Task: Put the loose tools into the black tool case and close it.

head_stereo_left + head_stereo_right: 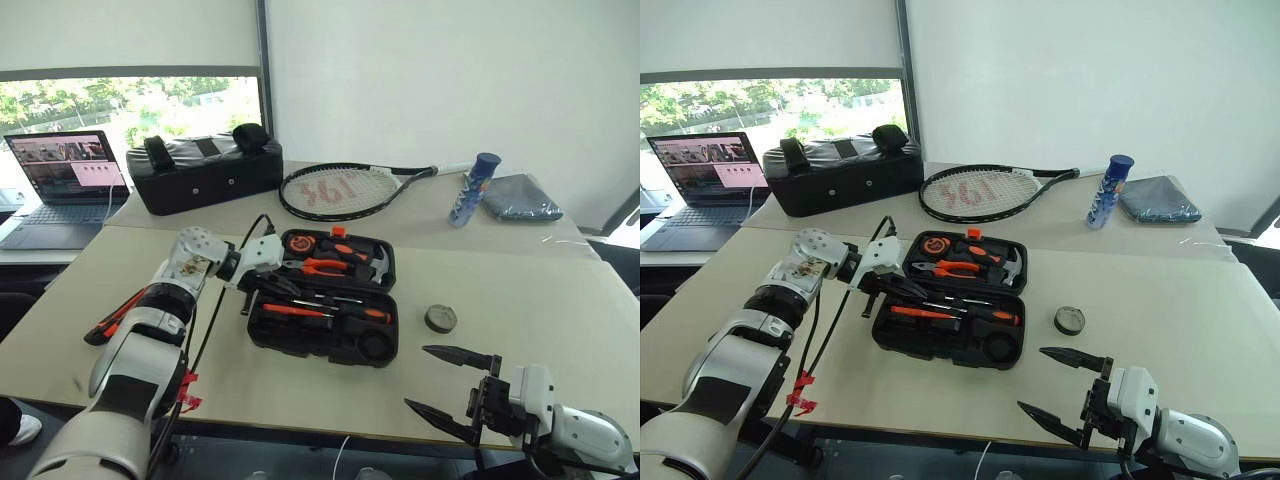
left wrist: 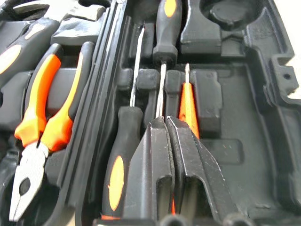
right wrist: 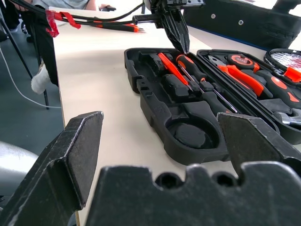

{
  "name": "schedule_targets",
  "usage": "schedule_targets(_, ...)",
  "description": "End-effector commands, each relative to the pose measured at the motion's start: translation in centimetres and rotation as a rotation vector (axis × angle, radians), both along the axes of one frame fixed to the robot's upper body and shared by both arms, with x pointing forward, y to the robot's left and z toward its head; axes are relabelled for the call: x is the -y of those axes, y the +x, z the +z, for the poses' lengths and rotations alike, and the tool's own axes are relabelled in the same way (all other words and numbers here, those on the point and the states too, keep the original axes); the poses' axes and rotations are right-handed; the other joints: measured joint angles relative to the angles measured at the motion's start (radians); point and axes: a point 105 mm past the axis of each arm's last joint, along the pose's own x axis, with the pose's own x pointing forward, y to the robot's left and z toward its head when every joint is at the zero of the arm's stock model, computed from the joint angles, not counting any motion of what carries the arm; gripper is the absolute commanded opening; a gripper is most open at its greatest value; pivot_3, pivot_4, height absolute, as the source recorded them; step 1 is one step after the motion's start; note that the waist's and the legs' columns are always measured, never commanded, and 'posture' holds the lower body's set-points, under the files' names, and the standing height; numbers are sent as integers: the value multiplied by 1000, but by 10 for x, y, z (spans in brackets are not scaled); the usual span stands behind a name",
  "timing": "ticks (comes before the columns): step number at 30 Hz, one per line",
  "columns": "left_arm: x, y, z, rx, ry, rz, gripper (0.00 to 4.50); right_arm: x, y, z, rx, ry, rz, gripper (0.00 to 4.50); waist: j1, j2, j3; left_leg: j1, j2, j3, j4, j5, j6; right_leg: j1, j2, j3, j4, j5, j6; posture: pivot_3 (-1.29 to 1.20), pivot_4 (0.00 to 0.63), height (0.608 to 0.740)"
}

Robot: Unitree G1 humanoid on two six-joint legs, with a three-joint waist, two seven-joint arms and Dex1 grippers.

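now we see the table (image 1: 520, 300) first, with the black bag (image 1: 205, 172) at its back beside a laptop (image 1: 65, 185), then the racket (image 1: 345, 190), a folded grey cloth (image 1: 520, 197) and a blue bottle (image 1: 472, 188) further right. the case (image 1: 325, 295) lies open near the middle of the table, lid half towards the racket, tray half towards us. in the lid half sit orange pliers (image 2: 44, 113), a tape measure (image 1: 298, 242) and a hammer (image 1: 377, 262). in the tray half two black-and-orange screwdrivers (image 2: 122, 155) lie in their slots, and the thin orange screwdriver (image 2: 188, 106) lies just beside them; a round recess near the tray's front corner holds nothing. our left gripper (image 1: 902, 287) hangs over the tray's left end, its two fingers (image 2: 155, 169) pressed together with nothing between them, the tips just above the thin screwdriver's handle. our right gripper (image 1: 450, 385) sits low at the table's near edge, well apart from the case, its fingers (image 3: 70, 155) spread wide and empty. the knife (image 1: 112, 318) lies on the table left of the case, partly behind our left arm. the tape roll (image 1: 440, 318) rests alone on the table right of the case, between it and our right gripper.
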Motion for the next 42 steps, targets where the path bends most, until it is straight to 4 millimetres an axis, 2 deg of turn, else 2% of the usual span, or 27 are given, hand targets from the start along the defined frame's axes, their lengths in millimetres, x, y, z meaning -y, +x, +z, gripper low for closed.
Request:
schedule_targets(1, -1, -1, -4, 11, 19, -5, 123, -2, -1, 9, 51, 5, 7, 4500, -1, 0, 0, 0, 0, 0, 0, 0, 0, 0, 0, 0, 0, 0, 0, 0, 150, 740)
schedule_targets(10, -3, -8, -22, -16, 60, -20, 123, -2, -1, 10, 54, 7, 2, 4500, 2, 0, 0, 0, 0, 0, 0, 0, 0, 0, 0, 0, 0, 0, 0, 0, 150, 740)
schedule_targets(16, -4, -13, -27, -23, 66, -47, 123, -2, -1, 10, 54, 8, 2, 4500, 1, 0, 0, 1, 0, 0, 0, 0, 0, 1, 0, 0, 0, 0, 0, 0, 150, 740)
schedule_targets(24, -12, -11, -37, -43, 103, 8, 123, -3, 1, 9, 54, 12, 1, 4500, 1, 0, 0, 2, 0, 0, 0, 0, 0, 2, 0, 0, 1, 0, 0, 0, 150, 740)
schedule_targets(30, -11, -13, -41, -71, 95, 13, 123, -2, 2, 9, 57, 13, -2, 4500, -1, 0, 0, 11, 0, 0, 0, 0, 0, 11, 0, 0, 0, -1, 1, 0, 150, 740)
schedule_targets(35, -18, -18, -50, -119, 138, 21, 123, -3, 2, 9, 57, 14, -2, 4500, -4, 0, 0, 15, 0, 0, 0, 0, 0, 14, 0, 0, 0, -1, 1, 0, 150, 740)
schedule_targets(40, -13, -18, -43, -101, 67, 11, 123, -3, 3, 9, 59, 18, -5, 4500, -4, 1, 0, 15, 0, 0, 0, 0, 0, 14, 0, 0, 0, -1, 1, 0, 150, 740)
schedule_targets(42, -9, -16, -28, -85, -16, 12, 123, -3, 3, 9, 59, 17, -4, 4500, -3, 1, 0, 14, 0, 0, 0, 0, 0, 14, 0, 0, 0, -1, 1, 0, 150, 740)
